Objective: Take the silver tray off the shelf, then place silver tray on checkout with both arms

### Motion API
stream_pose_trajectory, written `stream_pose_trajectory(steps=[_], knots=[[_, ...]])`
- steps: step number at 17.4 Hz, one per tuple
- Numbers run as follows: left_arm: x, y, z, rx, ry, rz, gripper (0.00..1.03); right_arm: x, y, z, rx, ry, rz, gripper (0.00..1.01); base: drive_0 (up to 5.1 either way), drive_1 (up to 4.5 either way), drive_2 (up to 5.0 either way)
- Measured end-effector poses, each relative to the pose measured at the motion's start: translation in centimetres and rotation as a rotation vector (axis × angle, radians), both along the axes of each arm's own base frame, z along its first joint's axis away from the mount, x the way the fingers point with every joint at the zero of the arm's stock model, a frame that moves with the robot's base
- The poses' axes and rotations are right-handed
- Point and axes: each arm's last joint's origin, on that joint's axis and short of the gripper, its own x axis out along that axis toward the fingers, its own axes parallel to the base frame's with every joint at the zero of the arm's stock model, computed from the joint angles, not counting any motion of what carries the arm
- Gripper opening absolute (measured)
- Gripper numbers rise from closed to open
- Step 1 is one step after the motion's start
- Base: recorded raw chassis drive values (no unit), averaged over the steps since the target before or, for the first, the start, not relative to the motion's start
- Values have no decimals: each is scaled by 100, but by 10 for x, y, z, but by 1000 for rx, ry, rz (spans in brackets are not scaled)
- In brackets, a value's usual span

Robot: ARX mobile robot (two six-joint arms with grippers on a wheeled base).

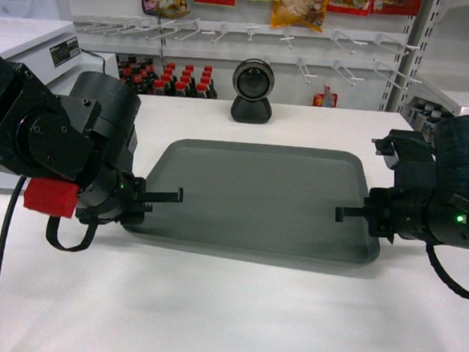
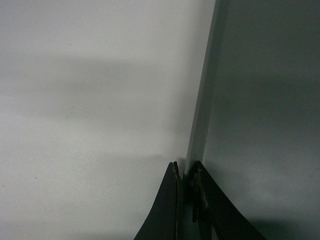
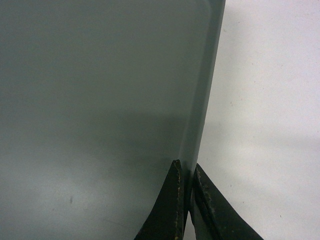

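Grey-green silver tray (image 1: 257,198) is held over mid-table (image 1: 209,311), left end effector (image 1: 173,196) and right end effector (image 1: 346,214) each clamped on an opposite short rim.

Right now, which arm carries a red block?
Both arms: a red block hangs under the left wrist beside the silver tray. The right arm shows a green light and a red block there.
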Motion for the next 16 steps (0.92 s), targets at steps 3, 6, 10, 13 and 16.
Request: stream_pose_trajectory(steps=[3, 6, 10, 13, 16], knots=[[9, -1, -2, -23, -13, 65, 26, 8, 1, -7, -57, 34, 24, 23, 0, 0, 0], [3, 1, 8, -64, -88, 72, 53, 2, -5, 6, -63, -53, -2, 51, 0, 0, 0], [-29, 17, 101, -180, -621, 14, 74, -5, -19, 35, -67, -390, -144, 64, 0, 0, 0], [-93, 45, 99, -14, -844, -110, 40, -78, -36, 38, -55, -521, -191, 29, 0, 0, 0], [-140, 57, 102, 26, -872, -135, 5, -124, -45, 68, -45, -564, -195, 3, 0, 0, 0]])
